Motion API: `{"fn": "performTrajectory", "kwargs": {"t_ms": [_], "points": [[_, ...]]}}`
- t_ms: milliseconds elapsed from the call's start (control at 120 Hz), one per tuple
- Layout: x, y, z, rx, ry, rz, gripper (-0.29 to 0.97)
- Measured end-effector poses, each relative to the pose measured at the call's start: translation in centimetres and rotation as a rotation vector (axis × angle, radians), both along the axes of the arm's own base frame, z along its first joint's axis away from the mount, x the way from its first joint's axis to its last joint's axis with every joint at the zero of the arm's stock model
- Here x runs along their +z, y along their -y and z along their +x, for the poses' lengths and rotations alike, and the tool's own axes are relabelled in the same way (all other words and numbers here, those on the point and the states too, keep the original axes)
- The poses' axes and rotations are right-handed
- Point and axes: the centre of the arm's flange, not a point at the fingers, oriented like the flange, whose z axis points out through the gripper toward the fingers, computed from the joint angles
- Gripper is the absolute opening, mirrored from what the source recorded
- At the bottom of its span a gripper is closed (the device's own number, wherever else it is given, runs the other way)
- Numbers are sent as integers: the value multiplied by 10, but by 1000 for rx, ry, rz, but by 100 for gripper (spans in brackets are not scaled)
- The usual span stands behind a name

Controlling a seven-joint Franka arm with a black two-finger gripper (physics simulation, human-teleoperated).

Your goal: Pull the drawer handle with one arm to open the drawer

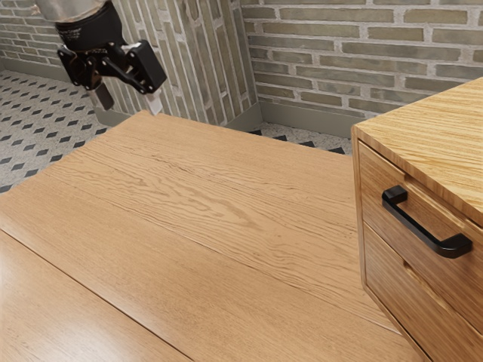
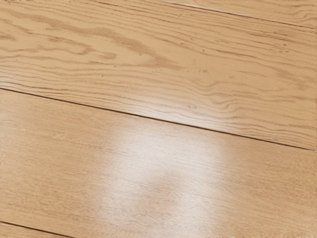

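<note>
Brick walls (image 1: 362, 45) and tiled floor (image 1: 38, 113) backed a broad oak table (image 1: 189, 226). At the frame's right edge stood a wooden cabinet (image 1: 430, 136), its top drawer (image 1: 375, 181) flush and shut, with a black handle (image 1: 423, 224) across its front. In the upper left, well apart from the handle, the black gripper (image 1: 128, 100) hung above the table's far edge, fingers spread wide and holding nothing.

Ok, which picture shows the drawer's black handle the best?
The exterior view. The black handle shows whole there, on the upper drawer front at that view's right. The wrist view points down at the table planks instead.
</note>
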Motion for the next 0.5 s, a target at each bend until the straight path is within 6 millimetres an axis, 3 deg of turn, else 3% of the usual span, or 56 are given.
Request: {"fn": "performTrajectory", "kwargs": {"t_ms": [117, 217, 400, 467, 500], "points": [[-4, 5, 3, -30, -13, 15, 68], [-21, 6, 13, -42, -72, 42, 68], [-31, -6, 19, -92, -109, 62, 68], [-42, 12, 23, -248, -123, 40, 68], [-44, 27, 16, -336, -120, 30, 68]]}}
